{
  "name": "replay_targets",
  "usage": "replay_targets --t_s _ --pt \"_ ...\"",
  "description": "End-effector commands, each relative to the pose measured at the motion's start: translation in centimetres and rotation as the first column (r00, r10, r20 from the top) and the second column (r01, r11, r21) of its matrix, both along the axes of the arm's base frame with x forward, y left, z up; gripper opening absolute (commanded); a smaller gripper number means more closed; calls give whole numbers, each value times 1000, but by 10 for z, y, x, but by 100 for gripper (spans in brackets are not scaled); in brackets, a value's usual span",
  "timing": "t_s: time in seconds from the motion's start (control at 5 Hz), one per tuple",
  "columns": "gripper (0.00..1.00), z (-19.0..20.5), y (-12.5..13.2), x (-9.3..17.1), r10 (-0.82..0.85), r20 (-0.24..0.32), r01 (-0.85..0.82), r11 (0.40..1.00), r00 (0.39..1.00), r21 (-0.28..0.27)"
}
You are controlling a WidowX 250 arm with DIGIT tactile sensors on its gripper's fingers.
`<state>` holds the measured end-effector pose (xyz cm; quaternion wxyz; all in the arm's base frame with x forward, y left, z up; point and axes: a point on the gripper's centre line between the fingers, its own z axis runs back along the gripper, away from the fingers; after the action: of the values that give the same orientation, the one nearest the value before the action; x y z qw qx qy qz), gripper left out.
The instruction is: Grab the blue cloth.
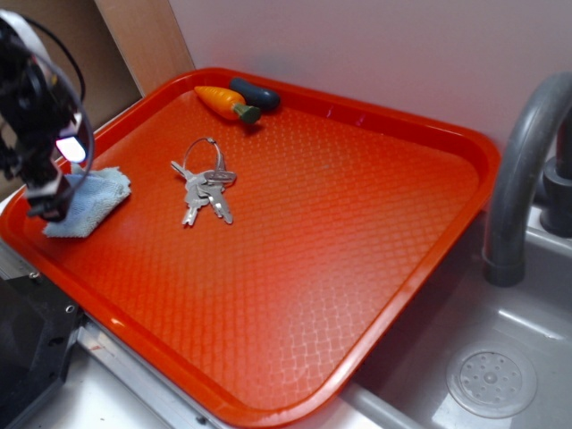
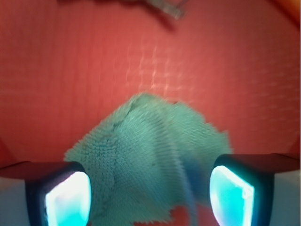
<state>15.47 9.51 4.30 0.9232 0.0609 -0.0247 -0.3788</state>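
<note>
Exterior view: a small pale blue-grey terry cloth (image 1: 94,203) is seen lying flat near the left edge of a red textured plastic tray (image 1: 313,268), with the black robot gripper (image 1: 49,207) lowered over its left part. Whether the fingertips touch the fabric cannot be told from here. A bunch of silver keys on a wire ring (image 1: 204,186) is set just beside the cloth, toward the tray's middle. At the far rim an orange toy carrot with a green stub (image 1: 225,103) is laid against a dark blue oblong toy (image 1: 256,93). The tray is propped over a grey metal sink (image 1: 500,340); a grey curved faucet (image 1: 523,170) is seen at right (a round drain strainer (image 1: 491,382) is visible below it), and a pale wall is behind.

Wrist view: the jaws are held apart, one glowing pad (image 2: 68,197) at each side, and the cloth (image 2: 150,160) is spread between them, one corner pointed toward the blurred keys (image 2: 164,8) at the top of the frame. A raised fold is seen running down the fabric.

The cloth is judged to be light, soft and limp, likely to bunch when pinched. The raised fold between the pads is judged the best place to be gripped, since the flat edges may slide on the slick tray.
</note>
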Motion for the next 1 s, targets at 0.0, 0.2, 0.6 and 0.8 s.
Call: replay_targets --t_s 0.0,0.2,0.6,0.8 --pt "100 -12 0 2 -19 -8 19 1000 1000 -14" --pt "100 -11 11 14 -1 -4 0 1000 1000 -23" --pt "100 -10 23 37 30 -1 -30 999 1000 -34" --pt "98 -11 19 38 18 -4 -18 1000 1000 -20"
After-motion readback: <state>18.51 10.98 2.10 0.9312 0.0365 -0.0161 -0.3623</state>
